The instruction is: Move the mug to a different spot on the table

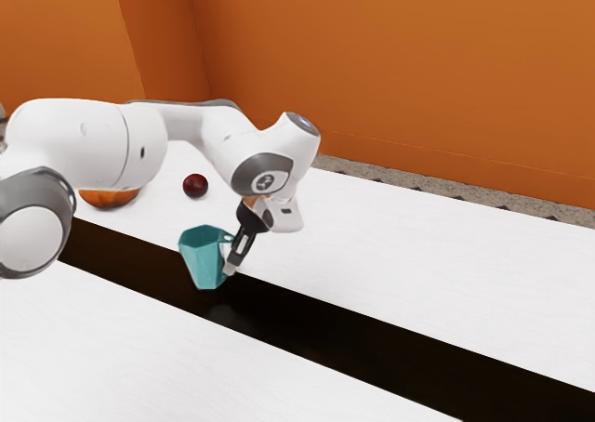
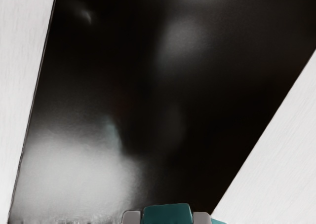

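The teal mug (image 1: 203,255) hangs tilted at the near edge of the far white tabletop (image 1: 446,264), its base over the dark strip (image 1: 372,348). My gripper (image 1: 231,257) comes down from the arm's wrist and is shut on the mug's handle on the exterior view's right side. In the wrist view a teal piece of the mug (image 2: 167,213) sits between two grey fingertips (image 2: 131,217), with the dark strip (image 2: 163,86) below the hand and white surfaces on either side of it.
A dark red ball (image 1: 194,186) lies on the far tabletop behind the mug. An orange bowl (image 1: 110,197) sits partly hidden under the arm's big link. A second white surface (image 1: 139,357) lies nearer the camera. Orange walls close the back.
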`<state>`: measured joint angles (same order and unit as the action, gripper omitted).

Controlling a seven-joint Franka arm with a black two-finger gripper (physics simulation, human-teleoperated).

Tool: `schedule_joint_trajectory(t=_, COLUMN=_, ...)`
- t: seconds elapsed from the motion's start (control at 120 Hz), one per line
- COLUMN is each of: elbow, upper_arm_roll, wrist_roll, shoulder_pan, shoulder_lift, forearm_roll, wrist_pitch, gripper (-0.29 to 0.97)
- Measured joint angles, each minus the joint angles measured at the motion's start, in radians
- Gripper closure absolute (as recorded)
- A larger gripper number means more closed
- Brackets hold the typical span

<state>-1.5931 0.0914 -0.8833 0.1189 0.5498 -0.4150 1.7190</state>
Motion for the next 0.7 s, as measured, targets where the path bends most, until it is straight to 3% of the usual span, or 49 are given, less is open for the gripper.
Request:
schedule_joint_trajectory(t=0.317, elbow=0.072, upper_arm_roll=0.0, wrist_roll=-0.037, shoulder_pan=-0.034, shoulder_lift=0.093, forearm_roll=-0.012, wrist_pitch=-0.003, gripper=0.78)
schedule_joint_trajectory(t=0.7, elbow=0.075, upper_arm_roll=0.0, wrist_roll=-0.071, shoulder_pan=-0.047, shoulder_lift=0.116, forearm_roll=-0.012, wrist_pitch=-0.012, gripper=0.74)
